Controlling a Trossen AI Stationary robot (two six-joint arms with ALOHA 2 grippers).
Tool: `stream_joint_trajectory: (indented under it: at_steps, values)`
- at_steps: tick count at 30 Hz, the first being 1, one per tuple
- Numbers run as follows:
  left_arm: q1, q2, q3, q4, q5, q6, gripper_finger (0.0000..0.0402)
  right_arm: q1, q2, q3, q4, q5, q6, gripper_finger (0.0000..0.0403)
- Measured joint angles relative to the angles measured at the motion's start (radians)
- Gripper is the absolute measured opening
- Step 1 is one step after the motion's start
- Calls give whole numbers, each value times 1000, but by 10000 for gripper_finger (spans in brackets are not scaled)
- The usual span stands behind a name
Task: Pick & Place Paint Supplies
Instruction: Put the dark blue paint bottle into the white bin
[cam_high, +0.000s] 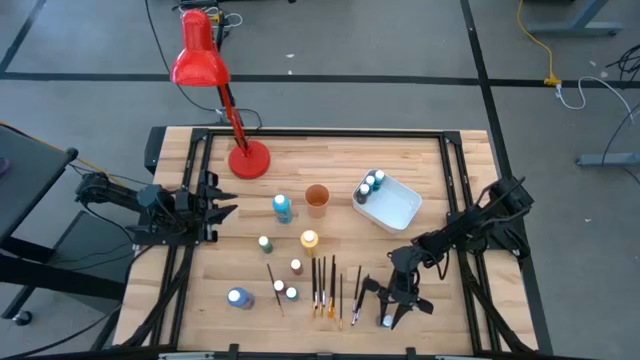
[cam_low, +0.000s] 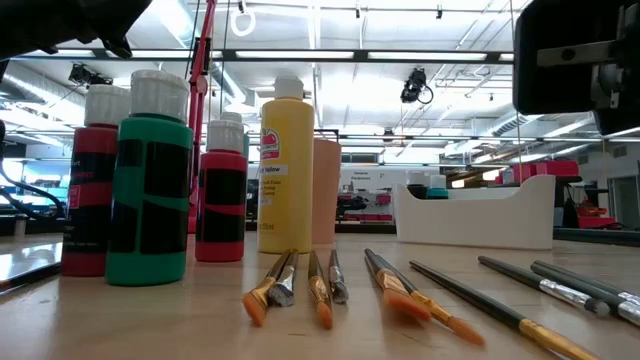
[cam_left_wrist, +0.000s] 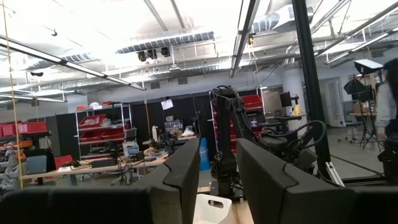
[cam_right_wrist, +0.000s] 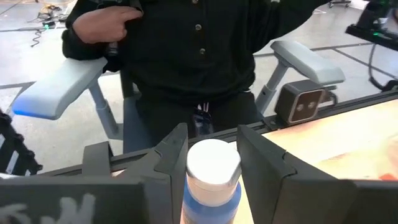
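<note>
Right gripper (cam_right_wrist: 211, 162) is down at the near right of the table (cam_high: 450, 300), fingers (cam_right_wrist: 171, 155) straddling a blue white-capped bottle (cam_right_wrist: 213, 180) — can't tell if they've made contact. Left gripper (cam_high: 222, 208) waits at the left edge, jaws partly open, holding nothing. Paintbrushes (cam_high: 325, 283) lie in a row at near centre, just left of the right gripper. More bottles (cam_high: 283, 207) stand scattered left of centre — a few sit in the white tub (cam_high: 392, 202) at far right, beside the orange cup (cam_high: 317, 200). A person in dark clothing (cam_right_wrist: 199, 56) sits beyond the near table edge.
</note>
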Motion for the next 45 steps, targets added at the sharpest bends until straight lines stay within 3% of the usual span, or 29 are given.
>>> stream_joint_trajectory:
  at_steps: [6, 10, 14, 18, 22, 26, 31, 45]
  values:
    - [0, 0, 0, 0, 0, 3, 116, -25, -89, 0, 17, -1, 91, 120]
    - [0, 0, 0, 0, 0, 6, 116, -66, -204, 0, -6, 3, 61, 119]
    - [0, 0, 0, -1, 0, 6, 116, -118, -343, 0, -104, 103, 44, 120]
    - [0, 0, 0, -2, 0, 7, 116, -178, -481, 0, -289, 299, -62, 120]
    - [0, 0, 0, -18, 0, 7, 116, -224, -585, 1, -404, 610, -142, 120]
    - [0, 0, 0, -44, 0, 7, 116, -265, -626, 1, -453, 943, -112, 120]
    - [0, 0, 0, -107, 0, 6, 116, -316, -623, 1, -516, 1237, 32, 120]
    - [0, 0, 0, -146, 0, 0, 116, -336, -622, 1, -702, 1334, 288, 121]
